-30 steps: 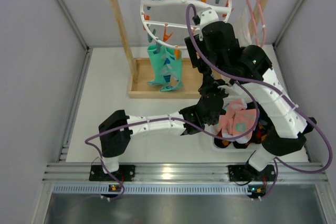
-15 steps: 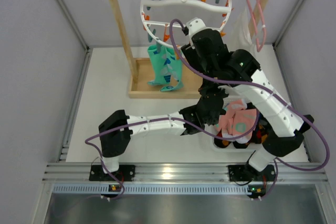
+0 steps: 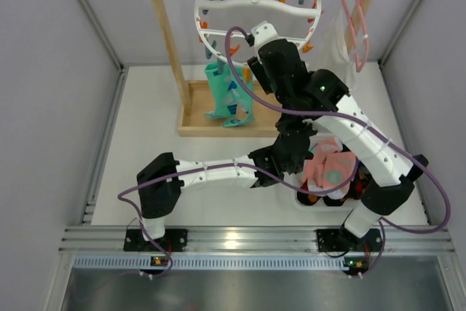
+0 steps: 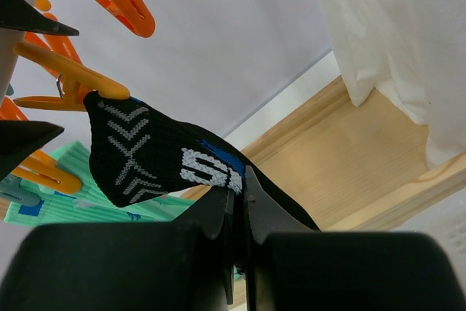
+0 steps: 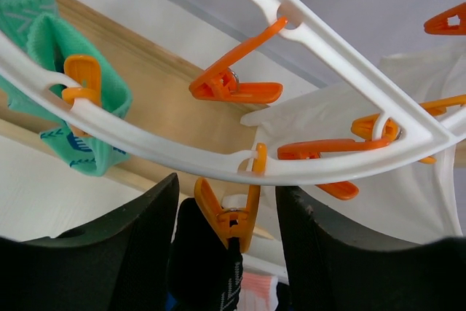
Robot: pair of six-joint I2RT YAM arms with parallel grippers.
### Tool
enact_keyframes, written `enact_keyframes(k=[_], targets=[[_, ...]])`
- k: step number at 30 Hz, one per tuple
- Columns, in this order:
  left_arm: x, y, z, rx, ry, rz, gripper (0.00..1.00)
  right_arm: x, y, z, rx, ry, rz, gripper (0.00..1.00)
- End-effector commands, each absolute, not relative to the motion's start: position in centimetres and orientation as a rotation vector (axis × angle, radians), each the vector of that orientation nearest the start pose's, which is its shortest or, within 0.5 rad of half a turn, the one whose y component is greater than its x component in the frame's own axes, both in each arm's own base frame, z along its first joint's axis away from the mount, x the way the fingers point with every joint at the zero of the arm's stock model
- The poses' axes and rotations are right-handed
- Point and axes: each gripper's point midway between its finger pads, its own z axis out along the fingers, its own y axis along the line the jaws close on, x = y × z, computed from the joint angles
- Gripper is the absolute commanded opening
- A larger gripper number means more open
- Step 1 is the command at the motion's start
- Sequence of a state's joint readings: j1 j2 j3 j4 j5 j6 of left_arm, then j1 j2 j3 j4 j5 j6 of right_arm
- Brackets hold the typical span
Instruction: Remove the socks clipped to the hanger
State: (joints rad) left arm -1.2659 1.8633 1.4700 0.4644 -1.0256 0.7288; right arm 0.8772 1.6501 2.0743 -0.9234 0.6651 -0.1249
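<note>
Beneath the hanger [image 3: 240, 4], the right arm [image 3: 342, 114] has swung leftward.

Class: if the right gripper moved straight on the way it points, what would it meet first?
Probably the orange clip pinching the black sock: the open right gripper frames it. The hanger ring lies beyond; depth is unclear.

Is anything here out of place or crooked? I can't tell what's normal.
Yes: the black sock is not hanging down like the teal socks. It is stretched slantwise, one end in an orange clip, the other pinched in the left pincer. Nothing looks spilled or broken.
</note>
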Motion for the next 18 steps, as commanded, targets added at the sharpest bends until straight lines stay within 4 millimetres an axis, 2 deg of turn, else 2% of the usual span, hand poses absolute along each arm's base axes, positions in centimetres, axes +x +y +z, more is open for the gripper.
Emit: enact_keyframes(k=[1, 9, 11, 12, 15, 18], targets=[[29.5, -42.3, 32.7, 0.655, 1.354, 0.257, 0.0, 35.0, 24.4, 41.1, -0.535, 1.814, -0.218, 0.52], [29.4, -42.1, 33.1, 0.642, 1.354, 0.239, 0.0, 35.2, 24.3, 40.4, -0.538, 1.812, -0.241, 0.41], [29.4, -42.0, 33.1, 0.641, 1.355, 0.24, 0.0, 35.1, 24.3, 40.1, -0.542, 1.815, -0.231, 0.35], [29.4, -42.0, 33.1, 0.639, 1.356, 0.237, 0.0, 35.1, 24.5, 40.0, -0.543, 1.814, -0.223, 0.27], [29.4, -42.0, 32.9, 0.64, 1.358, 0.236, 0.0, 34.9, 24.8, 40.1, -0.543, 1.81, -0.198, 0.13], [29.4, -41.9, 32.6, 0.637, 1.365, 0.237, 0.0, 34.8, 25.2, 40.5, -0.543, 1.802, -0.173, 0.13]])
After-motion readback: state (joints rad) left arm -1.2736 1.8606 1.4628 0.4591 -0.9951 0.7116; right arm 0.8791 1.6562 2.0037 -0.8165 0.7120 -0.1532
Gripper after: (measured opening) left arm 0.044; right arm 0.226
